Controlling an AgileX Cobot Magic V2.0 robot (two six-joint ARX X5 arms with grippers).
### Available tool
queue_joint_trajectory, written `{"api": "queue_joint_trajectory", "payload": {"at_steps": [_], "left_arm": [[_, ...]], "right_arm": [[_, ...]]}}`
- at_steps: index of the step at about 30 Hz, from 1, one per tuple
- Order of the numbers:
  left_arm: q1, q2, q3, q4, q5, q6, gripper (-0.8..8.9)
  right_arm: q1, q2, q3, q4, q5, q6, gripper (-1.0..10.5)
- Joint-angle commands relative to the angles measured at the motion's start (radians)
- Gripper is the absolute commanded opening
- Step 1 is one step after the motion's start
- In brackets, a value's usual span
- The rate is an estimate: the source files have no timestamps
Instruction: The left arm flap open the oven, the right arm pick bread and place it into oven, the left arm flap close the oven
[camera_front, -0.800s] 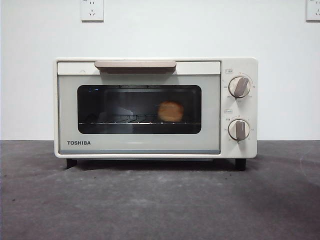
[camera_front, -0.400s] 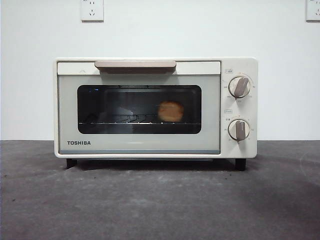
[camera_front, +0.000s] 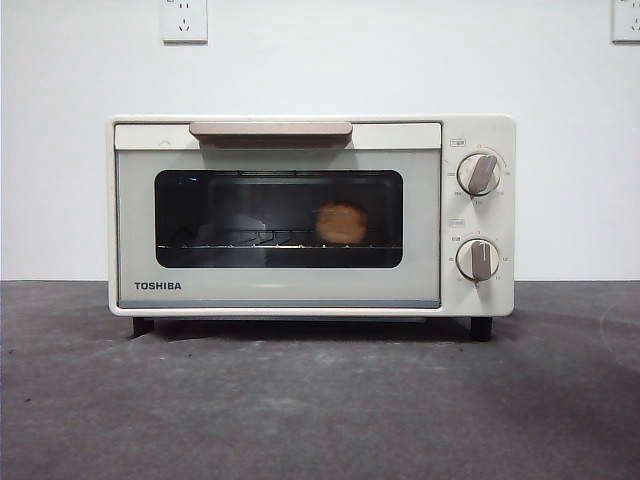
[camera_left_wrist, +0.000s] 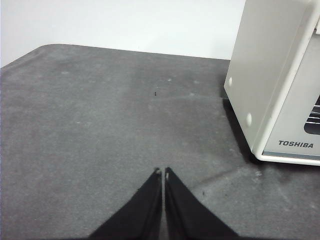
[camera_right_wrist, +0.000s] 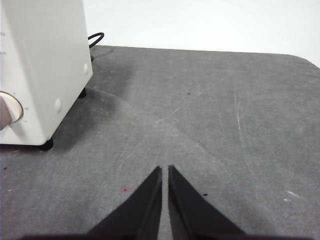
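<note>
The cream-white TOSHIBA oven (camera_front: 310, 215) stands in the middle of the grey table with its door shut and its beige bar handle (camera_front: 270, 130) up. The golden bread (camera_front: 341, 222) sits on the wire rack behind the dark window, right of centre. My left gripper (camera_left_wrist: 162, 172) is shut and empty above the table, off the oven's left side (camera_left_wrist: 265, 75). My right gripper (camera_right_wrist: 164, 169) is shut and empty above the table, off the oven's right side (camera_right_wrist: 45, 65). Neither gripper shows in the front view.
Two round knobs (camera_front: 479, 173) are on the oven's right panel. A black power cable (camera_right_wrist: 95, 39) lies behind the oven. Wall sockets (camera_front: 184, 18) are on the white wall. Grey table surface (camera_front: 320, 400) spreads in front.
</note>
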Motion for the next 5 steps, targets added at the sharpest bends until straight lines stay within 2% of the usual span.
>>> {"api": "queue_joint_trajectory", "payload": {"at_steps": [1,5], "left_arm": [[0.0,-0.001,-0.021,-0.001,-0.003,0.005,0.17],[0.0,-0.001,-0.021,-0.001,-0.003,0.005,0.17]], "right_arm": [[-0.001,0.0,-0.006,0.013,0.0,-0.008,0.2],[-0.001,0.0,-0.006,0.013,0.0,-0.008,0.2]]}}
